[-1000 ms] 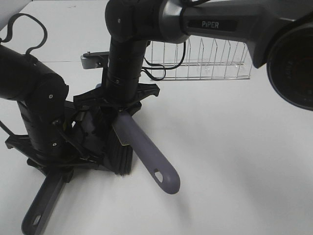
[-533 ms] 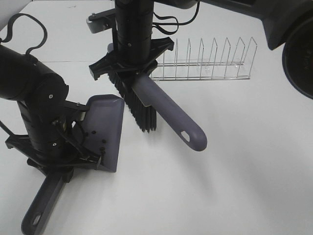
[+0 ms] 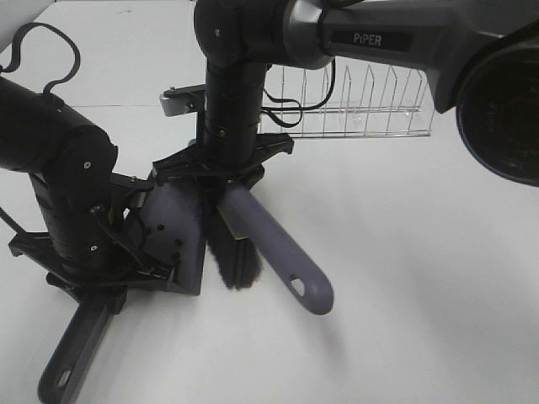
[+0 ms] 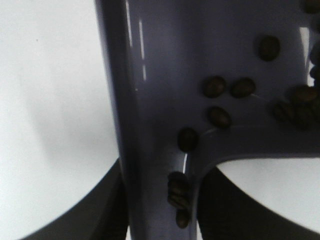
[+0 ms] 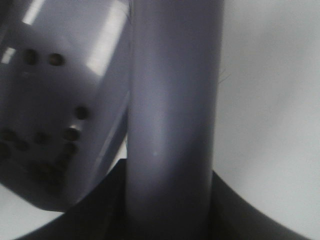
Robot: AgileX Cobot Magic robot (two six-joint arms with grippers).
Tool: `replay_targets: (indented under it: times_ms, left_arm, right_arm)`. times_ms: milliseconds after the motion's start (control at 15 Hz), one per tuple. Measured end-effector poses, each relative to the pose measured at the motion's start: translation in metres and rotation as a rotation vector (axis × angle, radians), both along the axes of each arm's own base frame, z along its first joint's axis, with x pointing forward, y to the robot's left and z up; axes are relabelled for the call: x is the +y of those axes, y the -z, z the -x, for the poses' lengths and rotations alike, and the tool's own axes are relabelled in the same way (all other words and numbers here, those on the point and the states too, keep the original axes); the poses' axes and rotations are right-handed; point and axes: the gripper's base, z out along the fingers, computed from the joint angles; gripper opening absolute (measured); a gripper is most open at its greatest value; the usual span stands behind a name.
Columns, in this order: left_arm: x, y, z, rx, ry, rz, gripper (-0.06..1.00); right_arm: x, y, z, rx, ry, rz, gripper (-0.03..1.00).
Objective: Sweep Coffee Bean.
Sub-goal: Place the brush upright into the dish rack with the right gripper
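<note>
Though specks overhead, wrist-sharp coffee bean (image 4: 219, 117).

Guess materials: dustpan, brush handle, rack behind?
The dustpan looks like glossy grey-purple moulded plastic: bright streak reflections. The brush handle: same smooth plastic look, soft sheen. The rack: thin bright wire, likely metal; coating unclear.

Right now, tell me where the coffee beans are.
The coffee beans lie inside the dustpan, left of centre in the high view, just left of the brush; a few sit down in its handle channel.
</note>
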Motion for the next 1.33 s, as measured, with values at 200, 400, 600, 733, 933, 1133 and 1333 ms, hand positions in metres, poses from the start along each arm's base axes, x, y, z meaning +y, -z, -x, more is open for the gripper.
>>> replay_targets:
  times_ms: [200,400,600,733,933,1133,1333]
  left_arm:
    - [0.000,0.000,0.000,0.000,-0.001,0.001,0.37]
    - [0.000,0.000,0.000,0.000,0.000,0.001,0.37]
    - [0.000,0.000,0.000,0.000,0.000,0.001,0.37]
    - [0.000,0.000,0.000,0.000,0.000,0.001,0.37]
    - [0.000,-0.002,0.000,-0.005,0.003,0.004,0.37]
    - [0.000,-0.003,0.000,-0.009,0.006,0.007,0.37]
    - [0.000,-0.005,0.000,-0.014,0.006,0.011,0.37]
  right_arm:
    - [0.017,-0.012,0.002,0.023,-0.023,-0.167,0.30]
    - [0.011,-0.055,-0.012,-0.128,-0.078,-0.078,0.30]
    - [-0.002,-0.076,-0.025,-0.275,-0.096,0.033,0.30]
    - [-0.019,-0.089,-0.035,-0.314,-0.072,0.053,0.30]
    - [-0.064,-0.108,-0.059,-0.336,0.009,0.036,0.30]
    - [-0.141,-0.127,-0.090,-0.347,0.170,0.017,0.30]
    - [-0.204,-0.128,-0.093,-0.302,0.304,0.061,0.30]
